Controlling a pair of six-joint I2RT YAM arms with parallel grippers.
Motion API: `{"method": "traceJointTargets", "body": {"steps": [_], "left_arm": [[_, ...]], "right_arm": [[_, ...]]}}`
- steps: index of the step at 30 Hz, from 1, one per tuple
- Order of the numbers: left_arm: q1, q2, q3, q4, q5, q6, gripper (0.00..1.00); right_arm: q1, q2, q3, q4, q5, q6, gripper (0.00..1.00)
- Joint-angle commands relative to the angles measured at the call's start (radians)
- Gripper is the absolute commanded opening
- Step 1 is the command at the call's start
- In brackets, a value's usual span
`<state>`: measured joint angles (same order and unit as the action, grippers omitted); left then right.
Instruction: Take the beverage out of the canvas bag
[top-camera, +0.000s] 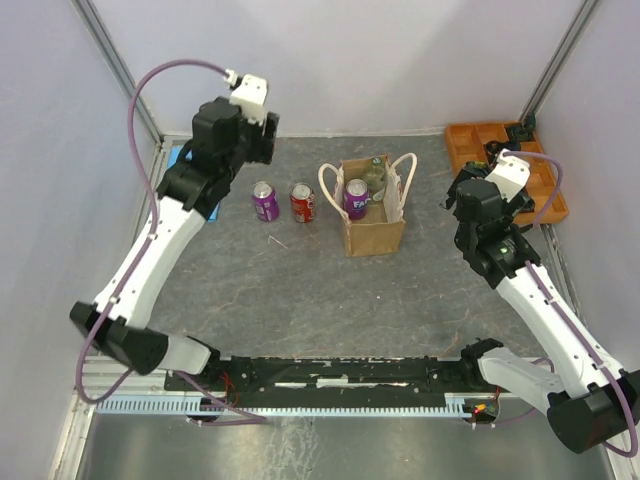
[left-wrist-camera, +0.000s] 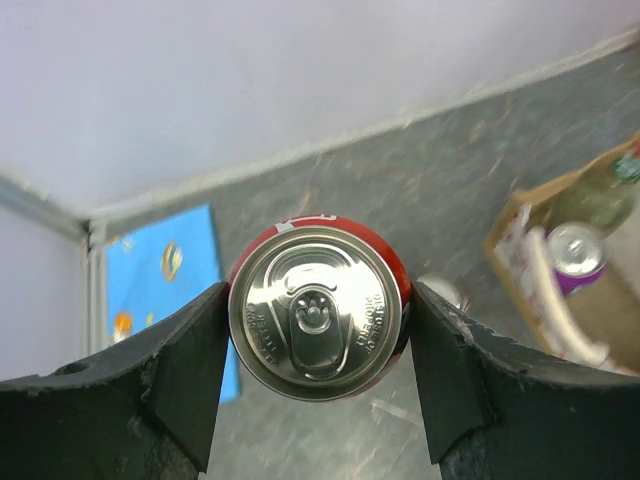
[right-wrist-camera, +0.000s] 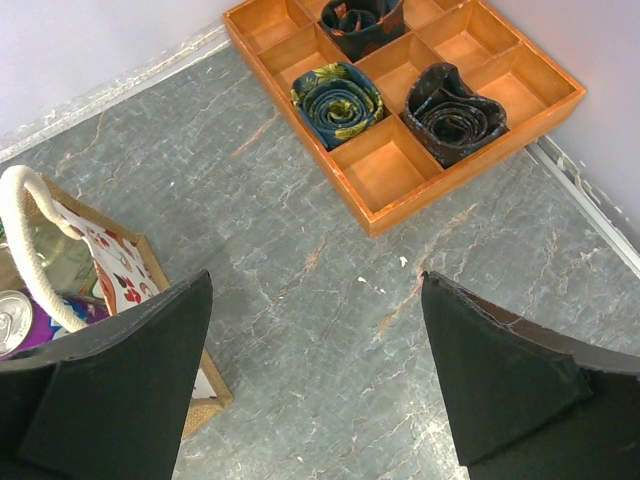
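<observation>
At the left gripper (left-wrist-camera: 318, 300): black matte fingers (left-wrist-camera: 175, 385) pressed against both flanks of a red can (left-wrist-camera: 318, 335), gripped tilted well over, round silver lid and pull tab facing back toward the wrist. Just past the right finger, a sliver of another silver rim, colour impossible to tell. Farther left, a flat blue mat (left-wrist-camera: 165, 285) with small prints, tucked into the corner of the pale walls.

At the right gripper (right-wrist-camera: 315, 300): thick black jaws spread wide, nothing gripped, only table (right-wrist-camera: 330, 270) below, grey and veined like stone.

Left of that gap, the bag (top-camera: 374, 232): coarse tan cloth, boxy, upright, mouth open, two cream rope handles looped at the sides, one white printed side. Inside it, side by side, a bagged can (top-camera: 355, 196), purple, and a greenish glass bottle (top-camera: 375, 175). Right of the gap and farther back, well apart from the bag, an orange wooden tray (right-wrist-camera: 480, 160) of square cells, rolled patterned cloth in four of them, close to the table's edge.

Left of the bag, near but not touching: a second red can (top-camera: 302, 202) and a purple can (top-camera: 265, 200), both upright. In front of the bag, wide open table up to the arm bases.
</observation>
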<state>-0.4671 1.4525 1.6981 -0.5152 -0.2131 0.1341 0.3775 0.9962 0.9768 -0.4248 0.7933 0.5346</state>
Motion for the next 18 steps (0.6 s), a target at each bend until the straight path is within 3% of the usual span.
{"method": "traceJointTargets", "body": {"steps": [1, 4, 9, 18], "left_arm": [[-0.002, -0.132, -0.222, 0.161, -0.113, -0.069, 0.03], [0.000, -0.218, -0.393, 0.234, -0.169, -0.114, 0.03], [0.024, -0.292, -0.622, 0.325, -0.146, -0.181, 0.03], [0.077, -0.292, -0.839, 0.456, -0.146, -0.263, 0.03]], "right_arm": [[-0.004, 0.004, 0.012, 0.055, -0.018, -0.038, 0.93], [-0.003, 0.021, 0.029, 0.059, -0.019, -0.049, 0.93], [-0.003, 0.040, 0.044, 0.067, -0.024, -0.060, 0.93], [-0.004, 0.047, 0.024, 0.076, -0.027, -0.055, 0.93]]}}
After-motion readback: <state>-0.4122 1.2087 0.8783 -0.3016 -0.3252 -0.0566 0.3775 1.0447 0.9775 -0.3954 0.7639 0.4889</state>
